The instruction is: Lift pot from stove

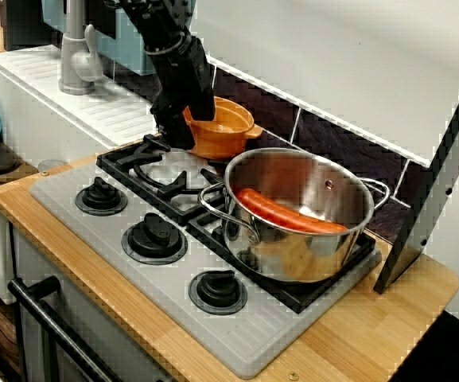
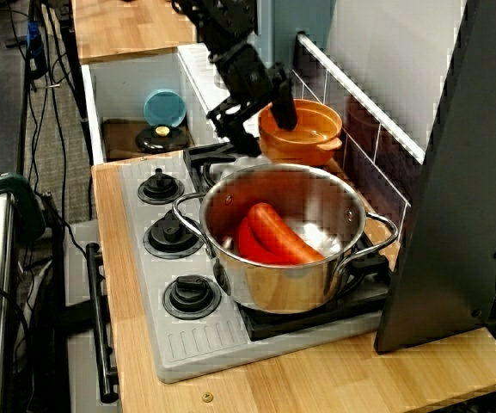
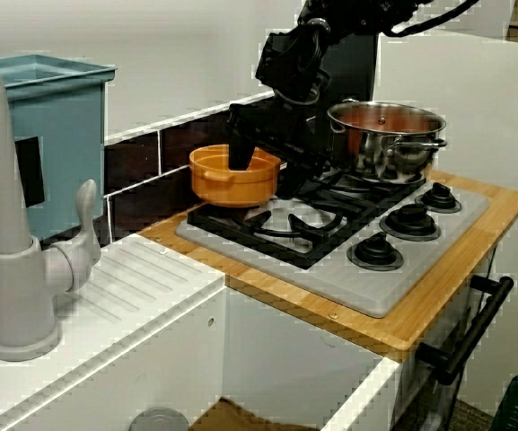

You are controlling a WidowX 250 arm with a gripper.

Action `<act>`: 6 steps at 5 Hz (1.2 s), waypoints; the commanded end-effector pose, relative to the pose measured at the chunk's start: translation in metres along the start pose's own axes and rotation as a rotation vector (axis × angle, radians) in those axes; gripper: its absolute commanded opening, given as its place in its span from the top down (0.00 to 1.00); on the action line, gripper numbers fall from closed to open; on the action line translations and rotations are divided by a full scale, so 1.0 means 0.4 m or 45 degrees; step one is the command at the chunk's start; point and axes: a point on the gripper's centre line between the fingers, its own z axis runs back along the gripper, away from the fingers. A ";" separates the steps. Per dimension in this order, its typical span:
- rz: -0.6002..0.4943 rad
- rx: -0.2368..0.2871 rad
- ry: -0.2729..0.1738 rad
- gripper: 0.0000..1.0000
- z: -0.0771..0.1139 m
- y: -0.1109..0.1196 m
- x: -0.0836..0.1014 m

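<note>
While angled steeply down, gripper (image 3: 260, 154) straddles pot (image 3: 232, 176) rim, one finger inside, above stove (image 3: 393, 285).

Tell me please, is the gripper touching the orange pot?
Touching: in the view from the sink side, one gripper finger dips inside the orange pot against its rim, the other outside.

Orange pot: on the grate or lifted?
On the grate. From the sink side, the orange pot rests on the stove grate, its rim between the tool's open fingers.
</note>
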 end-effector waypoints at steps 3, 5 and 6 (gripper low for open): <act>0.057 0.016 0.067 1.00 -0.025 0.026 -0.014; 0.102 -0.023 0.105 1.00 -0.035 0.039 -0.008; 0.123 -0.042 0.109 1.00 -0.030 0.046 -0.005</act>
